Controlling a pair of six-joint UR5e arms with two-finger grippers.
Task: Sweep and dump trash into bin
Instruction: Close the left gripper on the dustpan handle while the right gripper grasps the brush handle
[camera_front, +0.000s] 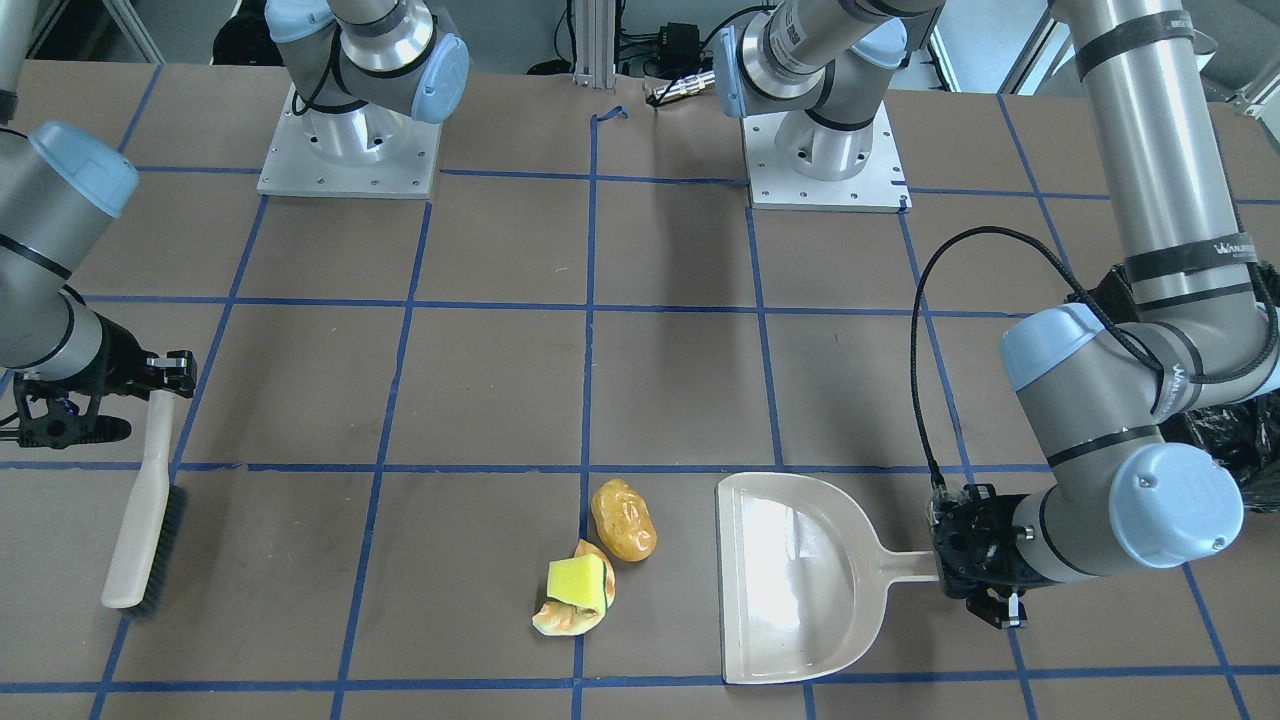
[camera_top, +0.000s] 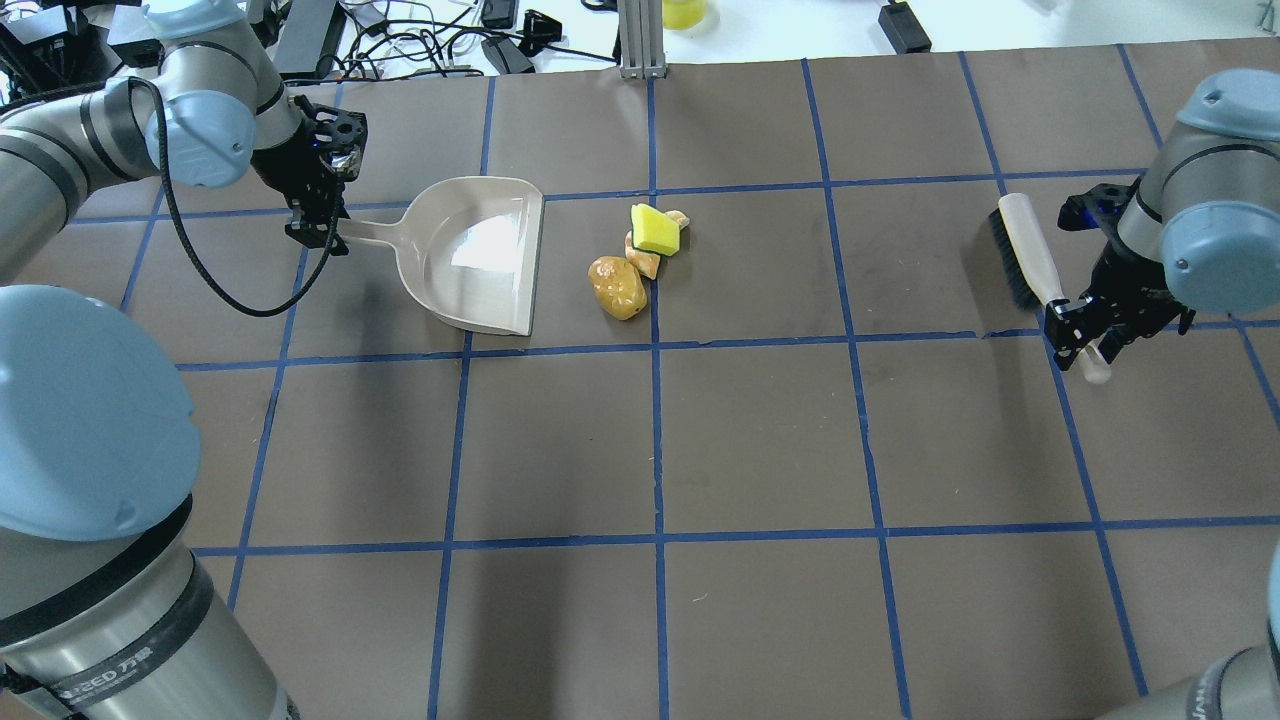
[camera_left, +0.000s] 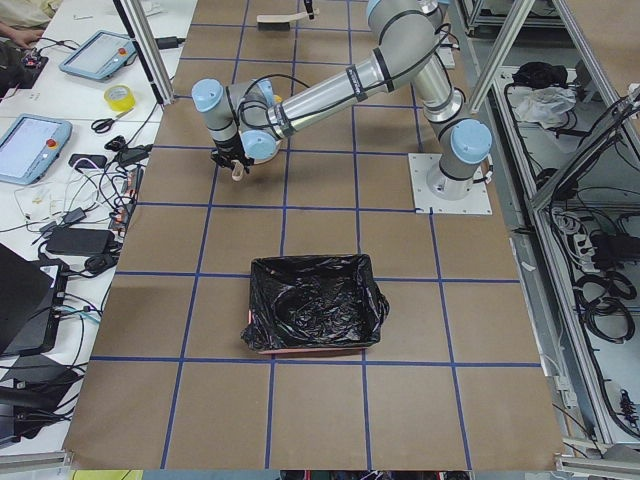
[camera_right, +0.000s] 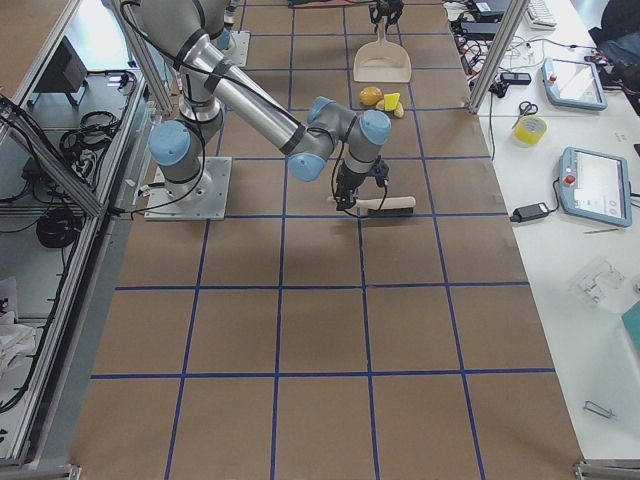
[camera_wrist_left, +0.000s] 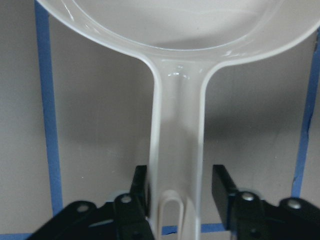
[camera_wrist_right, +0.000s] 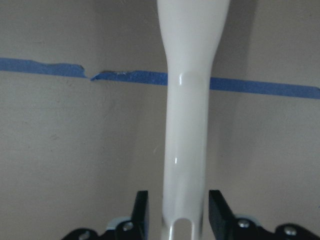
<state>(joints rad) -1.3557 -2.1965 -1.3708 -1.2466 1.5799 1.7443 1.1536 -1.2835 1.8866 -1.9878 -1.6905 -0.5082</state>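
Note:
The trash lies together on the brown table: an amber lump (camera_front: 623, 520), a yellow sponge block (camera_front: 577, 582) and under it a tan bagel-like piece (camera_front: 562, 620). Just beside them a beige dustpan (camera_front: 790, 580) rests flat, mouth toward the trash. My left gripper (camera_wrist_left: 180, 195) straddles the dustpan's handle, one finger touching it, a gap at the other; it is open. A beige brush (camera_top: 1025, 250) lies far off on the other side. Its handle runs between the open fingers of my right gripper (camera_wrist_right: 177, 210), with gaps on both sides. The black-lined pink bin (camera_left: 315, 310) stands beyond my left arm.
Blue tape lines grid the table top. The two arm bases (camera_front: 825, 150) sit on metal plates at the robot's edge. A black cable (camera_top: 215, 290) loops from my left wrist over the table. Tablets, tape and cables lie on the white benches (camera_right: 580, 150) past the table's far edge.

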